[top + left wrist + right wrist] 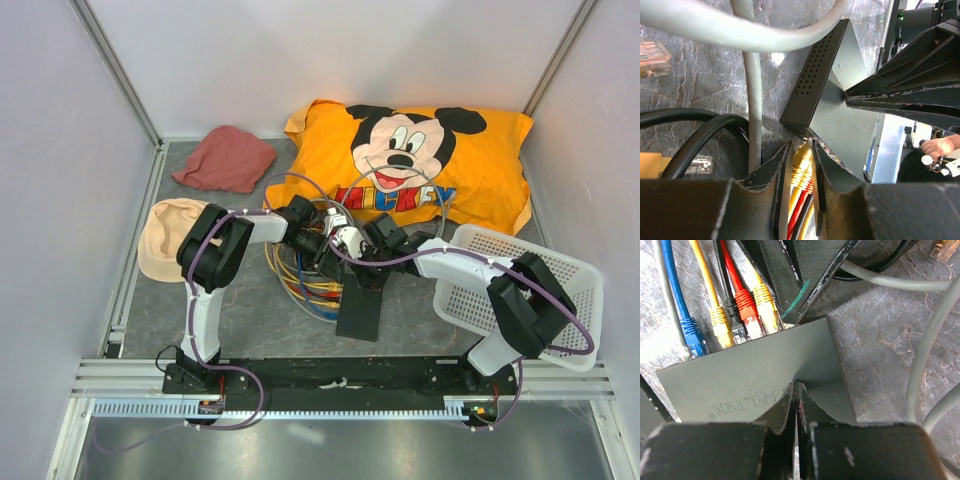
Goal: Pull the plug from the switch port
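Left gripper [801, 150]: jaws narrow, straddling the yellow plug [803, 170]; firm contact cannot be confirmed. The plug is seated in the switch [360, 312], which lies flat on the grey mat [250, 310] at centre, between the two arms. Right gripper [796, 389]: jaws closed together, empty, tips pressing on the switch's top face.

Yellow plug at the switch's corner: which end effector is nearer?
Left: left end effector straddles the yellow plug; right end effector rests on the switch top, farther right.
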`<action>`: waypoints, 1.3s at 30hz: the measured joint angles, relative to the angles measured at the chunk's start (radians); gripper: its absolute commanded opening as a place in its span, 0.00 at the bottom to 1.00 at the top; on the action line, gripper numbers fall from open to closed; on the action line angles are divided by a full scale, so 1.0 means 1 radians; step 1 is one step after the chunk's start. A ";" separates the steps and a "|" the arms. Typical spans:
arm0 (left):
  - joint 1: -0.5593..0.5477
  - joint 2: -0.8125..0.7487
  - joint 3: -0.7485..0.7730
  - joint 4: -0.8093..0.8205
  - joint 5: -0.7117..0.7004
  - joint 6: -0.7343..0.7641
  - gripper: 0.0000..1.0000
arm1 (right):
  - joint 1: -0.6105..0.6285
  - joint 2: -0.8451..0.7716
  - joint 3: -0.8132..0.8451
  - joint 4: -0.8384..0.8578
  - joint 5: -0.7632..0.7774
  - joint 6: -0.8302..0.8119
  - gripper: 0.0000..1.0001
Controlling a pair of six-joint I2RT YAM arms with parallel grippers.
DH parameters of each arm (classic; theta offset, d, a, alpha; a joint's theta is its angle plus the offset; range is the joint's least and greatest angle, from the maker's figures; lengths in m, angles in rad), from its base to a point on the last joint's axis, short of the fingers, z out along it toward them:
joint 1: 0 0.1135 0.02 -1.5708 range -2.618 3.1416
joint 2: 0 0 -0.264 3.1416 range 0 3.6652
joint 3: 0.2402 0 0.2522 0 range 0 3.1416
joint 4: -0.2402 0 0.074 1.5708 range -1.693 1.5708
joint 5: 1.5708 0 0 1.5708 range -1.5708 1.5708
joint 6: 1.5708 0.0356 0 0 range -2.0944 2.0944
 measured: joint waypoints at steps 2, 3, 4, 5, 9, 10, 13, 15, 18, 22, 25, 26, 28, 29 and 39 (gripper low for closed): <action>0.000 0.000 -0.002 0.003 0.002 0.000 0.22 | 0.001 0.002 0.000 0.002 0.000 0.000 0.04; 0.000 0.000 -0.002 0.004 0.003 0.000 0.19 | 0.001 0.002 0.000 0.003 0.000 0.000 0.04; 0.000 0.000 -0.002 0.004 0.004 0.000 0.17 | 0.001 0.002 0.000 0.003 0.000 0.000 0.04; 0.000 0.000 -0.002 0.005 0.005 0.000 0.15 | 0.001 0.003 0.000 0.004 0.000 0.000 0.04; 0.000 0.001 -0.003 0.007 0.008 0.000 0.02 | 0.001 0.004 0.000 0.006 0.000 0.000 0.04; 0.001 0.002 -0.003 0.007 0.010 0.000 0.02 | 0.001 0.005 0.000 0.008 0.000 -0.001 0.02; 0.001 0.003 -0.003 0.008 0.011 0.000 0.02 | 0.004 0.007 0.000 0.014 0.005 -0.009 0.00; 0.001 0.003 -0.003 0.008 0.011 0.000 0.02 | 0.013 0.007 0.000 0.018 0.015 -0.027 0.00; 0.002 0.004 -0.003 0.008 0.012 0.000 0.02 | 0.035 0.007 0.000 0.022 0.043 -0.067 0.00; 0.003 0.010 0.005 -0.003 0.016 0.001 0.02 | 0.052 0.008 0.000 0.023 0.062 -0.114 0.00; 0.003 0.012 0.011 -0.015 0.014 0.002 0.02 | 0.069 0.003 -0.003 0.028 0.086 -0.148 0.00; 0.003 0.013 0.014 -0.020 0.012 0.002 0.02 | 0.074 0.001 -0.006 0.031 0.093 -0.159 0.00; 0.003 0.013 0.018 -0.029 0.008 0.005 0.02 | 0.087 -0.005 -0.016 0.043 0.109 -0.181 0.00; 0.003 0.013 0.019 -0.032 0.007 0.006 0.02 | 0.093 -0.009 -0.020 0.049 0.117 -0.193 0.00; 0.013 0.060 0.101 -0.156 0.006 0.016 0.02 | 0.127 -0.007 -0.029 0.093 0.164 -0.261 0.00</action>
